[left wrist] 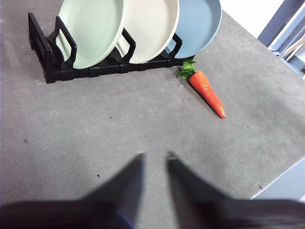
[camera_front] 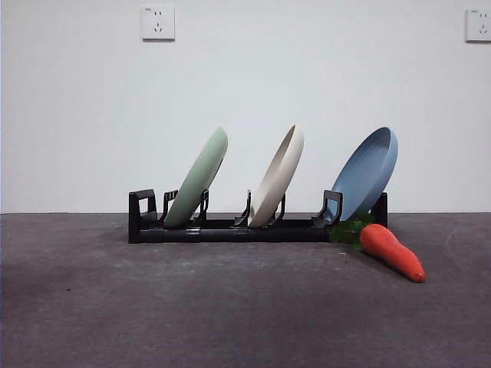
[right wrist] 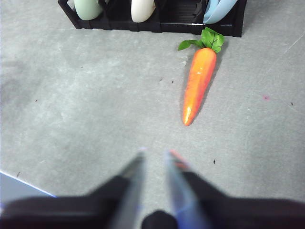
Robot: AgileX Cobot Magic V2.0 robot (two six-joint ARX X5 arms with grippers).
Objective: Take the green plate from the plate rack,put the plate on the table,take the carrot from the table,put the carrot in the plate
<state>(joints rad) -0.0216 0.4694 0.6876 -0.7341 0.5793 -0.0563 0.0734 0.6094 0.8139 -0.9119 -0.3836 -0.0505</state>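
The green plate [camera_front: 198,178] stands tilted in the left slot of the black plate rack [camera_front: 230,230]; it also shows in the left wrist view [left wrist: 90,31] and in the right wrist view [right wrist: 88,8]. The carrot [camera_front: 393,251] lies on the table [camera_front: 230,314] by the rack's right end, leaves toward the rack; it shows too in the left wrist view [left wrist: 207,90] and the right wrist view [right wrist: 198,81]. My left gripper [left wrist: 153,156] hangs above bare table, well short of the rack, jaws close together and empty. My right gripper [right wrist: 155,152] hovers short of the carrot's tip, jaws close together and empty.
A beige plate [camera_front: 278,178] stands in the rack's middle slot and a blue plate [camera_front: 368,172] in the right slot, above the carrot's leaves. The table edge [left wrist: 281,176] runs near the left gripper. A white wall stands behind the rack.
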